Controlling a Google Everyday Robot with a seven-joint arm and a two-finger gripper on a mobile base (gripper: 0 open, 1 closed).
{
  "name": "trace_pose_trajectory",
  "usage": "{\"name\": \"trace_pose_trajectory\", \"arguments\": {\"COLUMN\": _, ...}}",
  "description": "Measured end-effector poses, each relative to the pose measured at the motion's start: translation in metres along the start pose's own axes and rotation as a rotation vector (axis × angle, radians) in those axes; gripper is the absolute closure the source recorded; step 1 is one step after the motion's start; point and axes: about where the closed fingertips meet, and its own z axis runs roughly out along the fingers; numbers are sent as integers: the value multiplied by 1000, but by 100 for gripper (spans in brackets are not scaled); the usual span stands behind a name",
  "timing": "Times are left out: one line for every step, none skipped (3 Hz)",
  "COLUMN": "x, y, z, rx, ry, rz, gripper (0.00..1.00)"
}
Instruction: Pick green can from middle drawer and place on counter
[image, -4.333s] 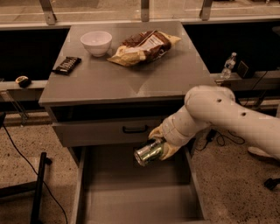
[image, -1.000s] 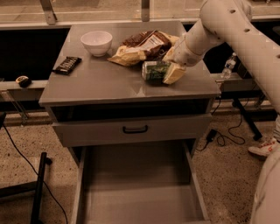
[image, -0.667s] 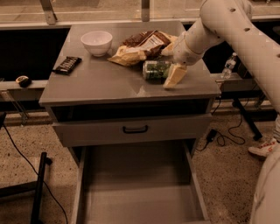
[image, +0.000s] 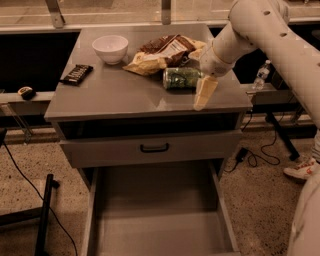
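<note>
On the broad smooth grey counter surface, toward its 3 o'clock edge: small green patterned metal can, lying on its side. Just at the can's 3 o'clock end, two-finger gripper, jaws spread and gripping nothing, one cream finger angled down beside the can. At the can's 12 o'clock, crumpled snack bag; toward the surface's 11 o'clock, round white bowl. Below the cabinet front, at 6 o'clock, wide grey metal middle drawer pulled open.

Green can on its side on bench, spread pincer at its rt end, mid drawer below.
</note>
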Motion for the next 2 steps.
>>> {"name": "trace_pose_trajectory", "arguments": {"x": -2, "y": 6, "z": -36, "rx": 58, "ry": 14, "rz": 28, "gripper": 0}}
{"name": "trace_pose_trajectory", "arguments": {"x": -10, "y": 20, "z": -84, "rx": 132, "ry": 45, "rz": 20, "gripper": 0}}
